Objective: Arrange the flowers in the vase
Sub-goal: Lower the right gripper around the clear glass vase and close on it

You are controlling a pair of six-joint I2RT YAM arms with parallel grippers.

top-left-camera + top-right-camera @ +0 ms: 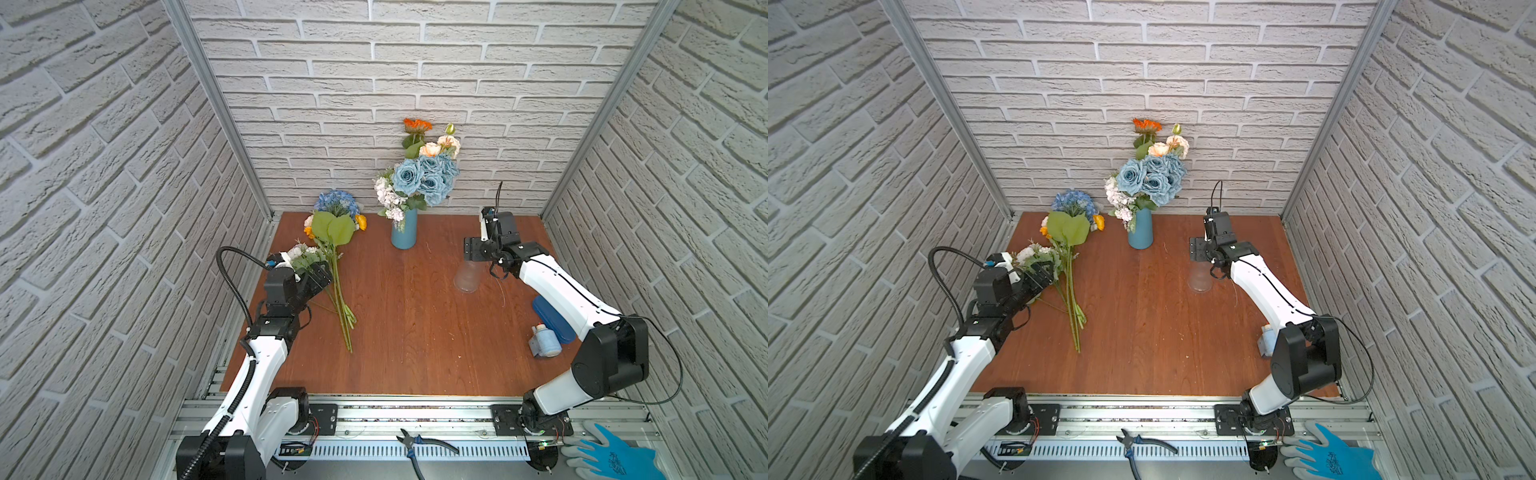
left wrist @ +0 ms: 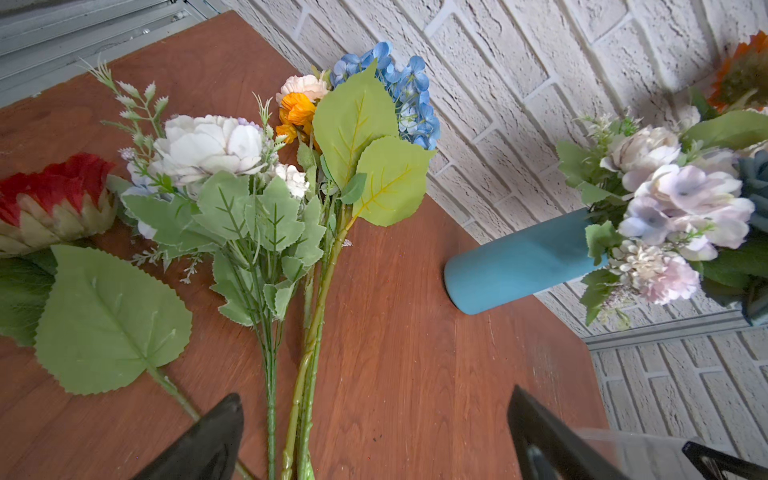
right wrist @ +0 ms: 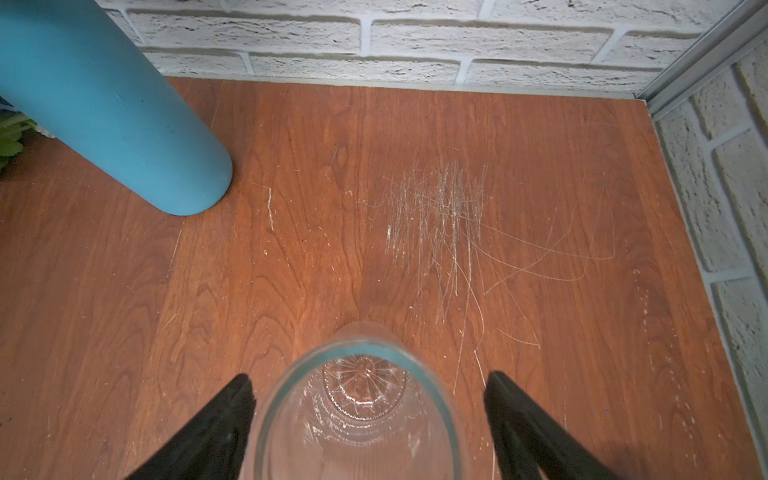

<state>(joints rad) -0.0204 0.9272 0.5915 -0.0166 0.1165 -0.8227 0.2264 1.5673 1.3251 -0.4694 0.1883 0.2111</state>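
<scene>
Loose fabric flowers [image 2: 257, 199] on ribbed green stems lay flat on the scratched wood-grain tabletop [image 1: 415, 324], left of the matte blue cylindrical vase [image 1: 404, 230] holding blue roses [image 1: 424, 178]. The left pincer [image 2: 374, 395] gaped wide above the stems, holding nothing. The right pincer [image 3: 369, 376] straddled a clear glass [image 3: 353, 399], jaws apart and clear of its wall.

No readable text anywhere; only a dark printed mark on the blue glove [image 1: 614, 459] by the front rail, in both top views, too small to read.
</scene>
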